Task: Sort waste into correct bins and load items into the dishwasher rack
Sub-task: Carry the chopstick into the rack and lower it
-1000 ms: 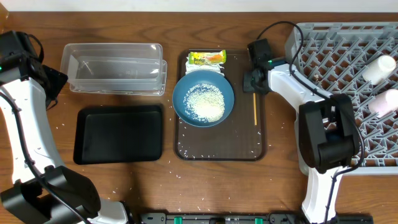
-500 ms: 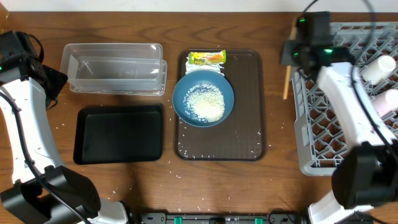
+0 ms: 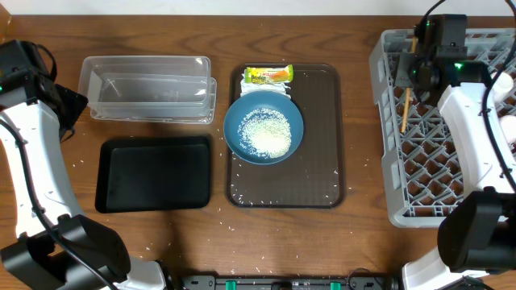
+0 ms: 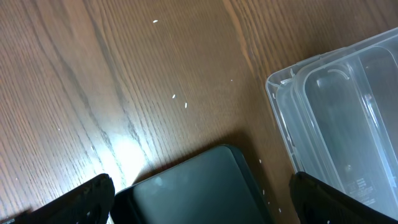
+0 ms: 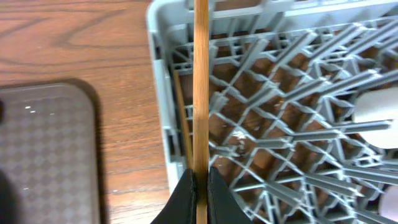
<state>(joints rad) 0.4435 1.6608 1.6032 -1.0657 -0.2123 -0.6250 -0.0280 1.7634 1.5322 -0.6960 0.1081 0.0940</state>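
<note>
Right gripper (image 5: 200, 180) pinches 1 chopstick (image 5: 201, 74) just inside the rack (image 5: 158, 74)'s left wall, beside 1 lying chopstick (image 5: 184, 124); left gripper (image 4: 205, 198) spread.

**No wording legible**

Print is seen on the yellow-green snack wrapper (image 3: 268, 75), well apart from the right gripper (image 3: 409, 72), but no word can be made out. Faint moulded marks are borne by the clear tub (image 4: 348, 124), close by the left gripper (image 4: 205, 202), too small to be read.

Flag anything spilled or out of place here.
Loose rice grains are scattered across the brown serving tray and the table near the black tray, outside the dark-blue bowl. Nothing else looks askew.
</note>
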